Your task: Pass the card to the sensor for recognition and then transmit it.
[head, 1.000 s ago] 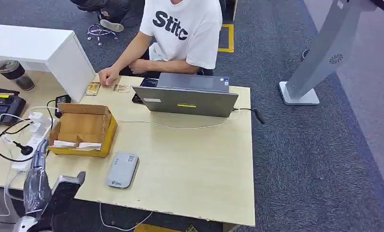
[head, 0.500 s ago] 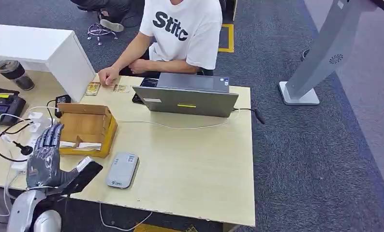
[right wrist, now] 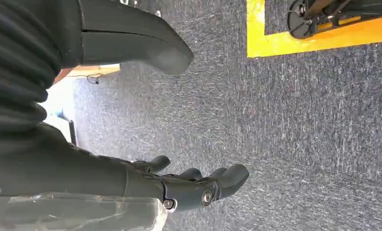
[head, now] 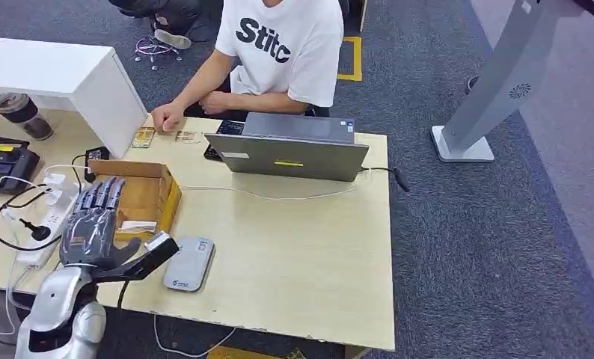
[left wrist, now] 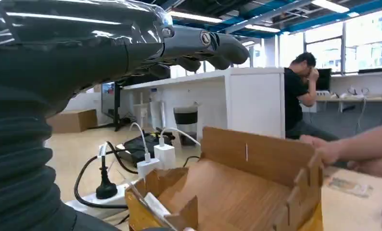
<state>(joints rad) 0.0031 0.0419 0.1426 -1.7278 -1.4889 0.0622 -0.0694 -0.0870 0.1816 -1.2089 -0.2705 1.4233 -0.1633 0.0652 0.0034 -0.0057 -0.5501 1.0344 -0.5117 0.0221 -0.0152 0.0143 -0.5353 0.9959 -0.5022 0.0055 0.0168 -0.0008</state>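
Head view: left robot hand (head: 92, 224) spread, empty, over cardboard box (head: 133, 196) on worktop (head: 294, 247); reader (head: 188, 262) untouched.
Left wrist view: card (left wrist: 155, 207) on table beyond box.
Right wrist view: right robot hand (right wrist: 179, 185) spread above carpet (right wrist: 295, 134).
Nothing grasped yet.

An office: desk (head: 301, 254) with laptop (head: 288, 155), carpet (head: 488, 239), big windows (left wrist: 343, 53).

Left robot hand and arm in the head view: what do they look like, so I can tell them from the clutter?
The left robot hand has a glossy dark grey back, segmented darker fingers and a thick dark thumb. It sits on a rounded, shiny silver forearm. In the left wrist view a grey ribbed cover wraps the wrist.
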